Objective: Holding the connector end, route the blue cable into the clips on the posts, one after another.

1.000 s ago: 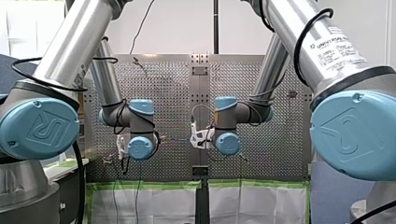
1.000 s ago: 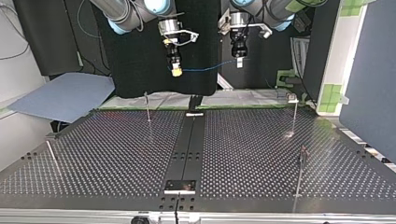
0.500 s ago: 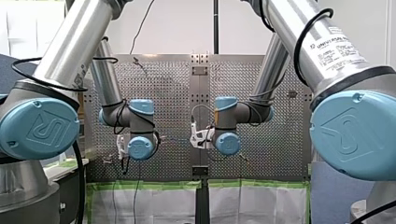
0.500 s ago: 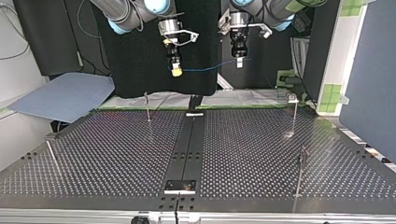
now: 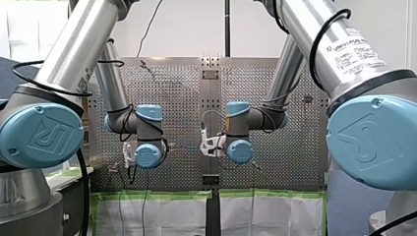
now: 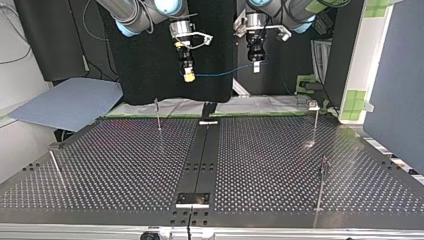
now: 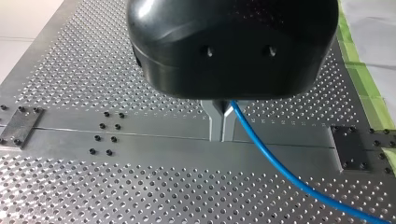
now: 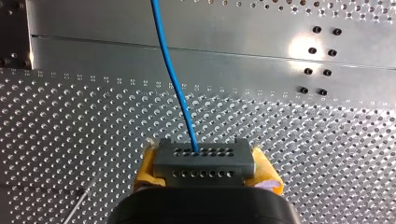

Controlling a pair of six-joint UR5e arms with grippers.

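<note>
in the top view the blue cable (image 6: 225,71) runs as a short, nearly level span across the upper middle of the frame. my right gripper (image 6: 188,76) is at its left end and my left gripper (image 6: 256,67) at its right. my right gripper is clenched on the grey connector (image 8: 204,158) between its yellow pads (image 8: 148,164). my left gripper's metal fingers (image 7: 215,126) are pinched on the cable farther along. the nearest post (image 6: 158,114) stands on the table (image 6: 125,165), down and left of the connector and well below the span. i judge my right arm, being closer, should lead the cable down to it.
</note>
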